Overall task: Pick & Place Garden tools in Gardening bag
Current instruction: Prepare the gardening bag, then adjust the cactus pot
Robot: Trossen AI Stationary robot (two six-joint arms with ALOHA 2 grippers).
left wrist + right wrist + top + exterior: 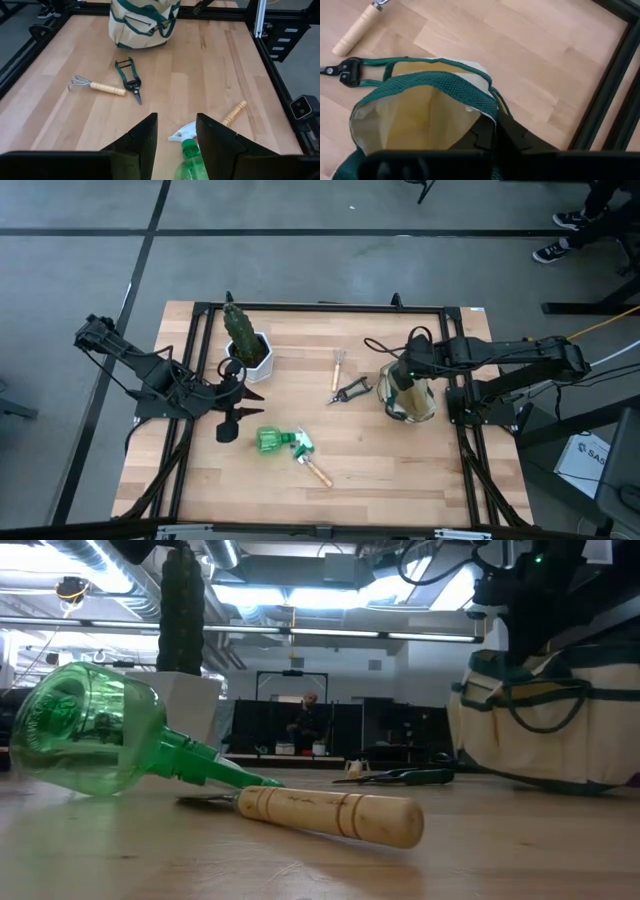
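The green spray bottle (270,441) lies on its side across the trowel's metal end; the trowel's wooden handle (318,472) points toward the near edge. The shears (352,390) and a small wooden-handled rake (338,365) lie mid-table. The cream bag with green trim (410,398) stands upright at the right. My left gripper (176,127) is open just left of the bottle (192,157), its fingers well above the table. My right gripper (495,127) is shut on the bag's rim. My right gripper pinches the bag's green-trimmed rim (487,107) on the side toward the table's back right, one finger inside the bag's mouth and one outside. The fingers come from above, slanting from the right. The bag stands on its base with its mouth open.
A cactus in a white pot (247,345) stands at the far left, close behind my left gripper. A black frame (455,420) runs round the table. A bare strip of table lies between the tools and the bag. A person shows far off in the room (305,720).
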